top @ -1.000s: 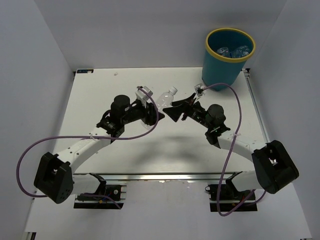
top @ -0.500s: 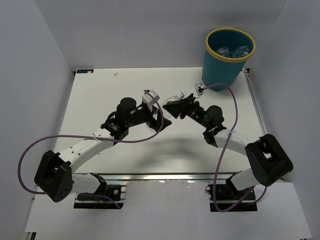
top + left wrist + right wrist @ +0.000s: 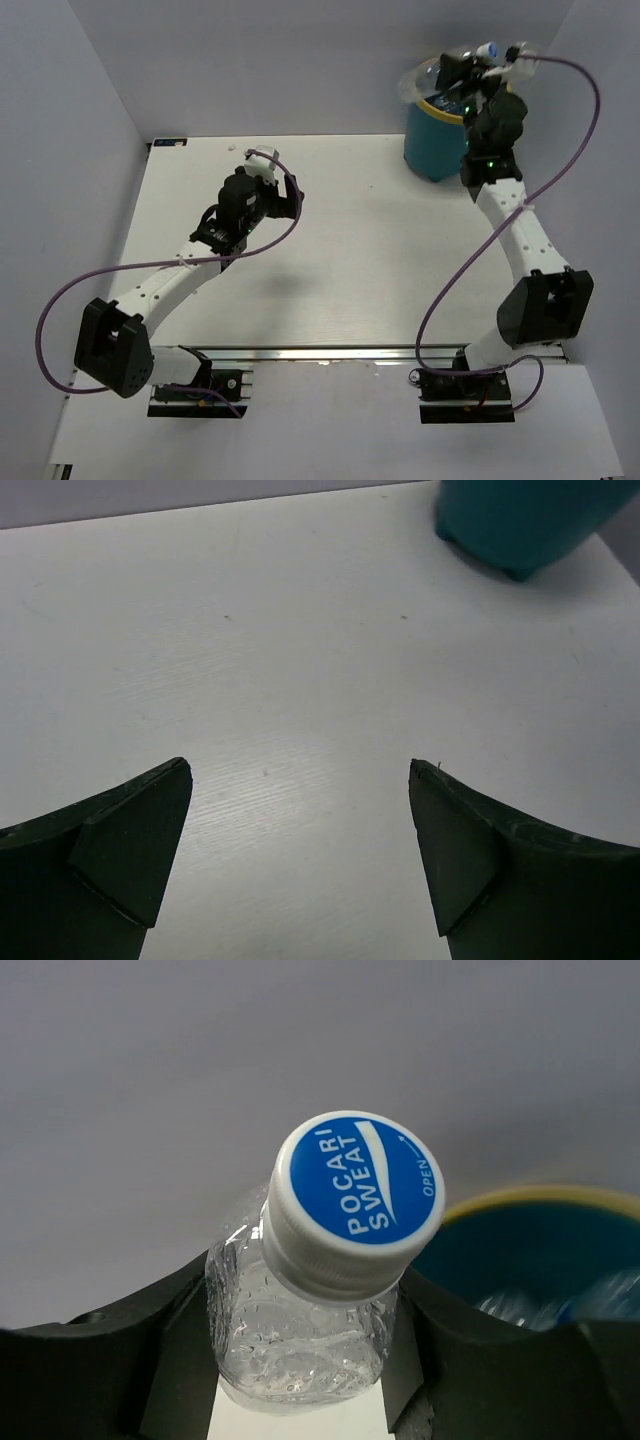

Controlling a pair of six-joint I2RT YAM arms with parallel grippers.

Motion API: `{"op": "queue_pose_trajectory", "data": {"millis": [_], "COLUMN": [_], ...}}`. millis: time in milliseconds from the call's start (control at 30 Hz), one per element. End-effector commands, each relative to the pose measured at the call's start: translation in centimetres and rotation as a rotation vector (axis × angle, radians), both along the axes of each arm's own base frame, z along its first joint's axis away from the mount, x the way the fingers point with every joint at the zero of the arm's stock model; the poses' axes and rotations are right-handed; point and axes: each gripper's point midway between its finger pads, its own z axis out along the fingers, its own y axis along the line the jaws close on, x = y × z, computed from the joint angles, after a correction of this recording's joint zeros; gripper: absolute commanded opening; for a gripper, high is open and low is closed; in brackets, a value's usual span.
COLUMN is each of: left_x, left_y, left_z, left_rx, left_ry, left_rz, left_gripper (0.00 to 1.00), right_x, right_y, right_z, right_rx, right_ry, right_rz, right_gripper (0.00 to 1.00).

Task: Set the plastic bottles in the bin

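Note:
A small clear plastic bottle [image 3: 300, 1330] with a blue and white cap [image 3: 357, 1185] is clamped between the dark fingers of my right gripper [image 3: 300, 1345], which is shut on its body. In the top view the right gripper [image 3: 455, 75] holds this bottle [image 3: 420, 82] high over the teal bin [image 3: 435, 140] at the back right. The bin's yellow rim [image 3: 540, 1198] and other bottles [image 3: 600, 1300] inside it show below. My left gripper [image 3: 298, 770] hangs open over bare table, nothing between its fingers. From above, the left gripper [image 3: 285, 200] is left of centre.
The white table [image 3: 380, 260] is walled by pale panels on three sides. The bin's base [image 3: 520, 520] shows at the top right of the left wrist view. Purple cables loop from both arms.
The bottle passed from the left gripper to the right one. The right arm swung up and back with it to above the bin. The left gripper opened and drew back left.

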Motion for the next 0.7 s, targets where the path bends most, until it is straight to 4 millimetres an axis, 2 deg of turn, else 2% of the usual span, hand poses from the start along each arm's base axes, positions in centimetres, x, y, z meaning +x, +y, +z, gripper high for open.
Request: {"op": "queue_pose_trajectory", "data": {"millis": [0,33,100,133,167,200,233,267,300,333,367,433,467,600,633,667], "left_x": [2.3,2.7,3.2,3.5,3.6,3.9,4.1,4.2,4.3,4.4,4.4,4.5,4.5,4.3,4.3,4.2], "left_y": [2.1,2.3,2.8,3.0,3.3,3.6,3.8,3.9,4.2,4.3,4.3,4.7,4.8,4.5,4.5,4.6], "left_z": [-0.3,-1.0,-1.1,-1.6,-1.6,-1.8,-1.8,-2.0,-2.2,-2.2,-2.6,-2.7,-2.8,-2.1,-2.0,-1.8], "left_rx": [0.0,0.003,-0.008,-0.003,-0.004,-0.004,-0.004,-0.002,0.003,0.006,0.012,0.02,0.022,-0.003,-0.007,-0.011], "left_ry": [0.031,0.045,0.048,0.058,0.058,0.059,0.059,0.067,0.071,0.075,0.087,0.094,0.096,0.089,0.088,0.086], "left_rz": [0.103,0.113,0.126,0.132,0.138,0.149,0.155,0.159,0.163,0.166,0.168,0.179,0.184,0.167,0.167,0.169], "left_gripper": [0.98,0.98,0.98,0.98,0.98,0.98,0.98,0.98,0.98,0.98,0.98,0.98,0.98,0.98,0.98,0.98], "right_x": [4.1,6.3,8.7,11.3,11.8,12.5,13.8,14.2,14.6,15.3,15.3,15.5,15.2,13.5,12.3,11.5], "right_y": [-5.5,-7.1,-8.3,-8.7,-9.3,-9.4,-9.5,-10.0,-10.4,-11.0,-11.6,-12.1,-12.2,-11.5,-11.3,-11.4], "right_z": [1.4,2.5,1.5,-1.7,-0.8,-1.4,-3.3,-4.2,-4.6,-6.2,-5.4,-5.5,-3.7,0.6,2.8,3.6], "right_rx": [-0.101,-0.094,-0.144,-0.167,-0.184,-0.194,-0.205,-0.205,-0.212,-0.209,-0.193,-0.204,-0.195,-0.207,-0.211,-0.211], "right_ry": [0.043,0.034,0.073,0.141,0.153,0.166,0.195,0.203,0.203,0.231,0.222,0.238,0.206,0.134,0.096,0.086], "right_rz": [-0.246,-0.286,-0.327,-0.342,-0.37,-0.378,-0.389,-0.419,-0.439,-0.467,-0.501,-0.535,-0.54,-0.492,-0.484,-0.488], "right_gripper": [0.14,0.14,0.18,0.18,0.19,0.21,0.24,0.33,0.37,0.51,0.89,0.89,0.89,0.89,0.89,0.89]}}
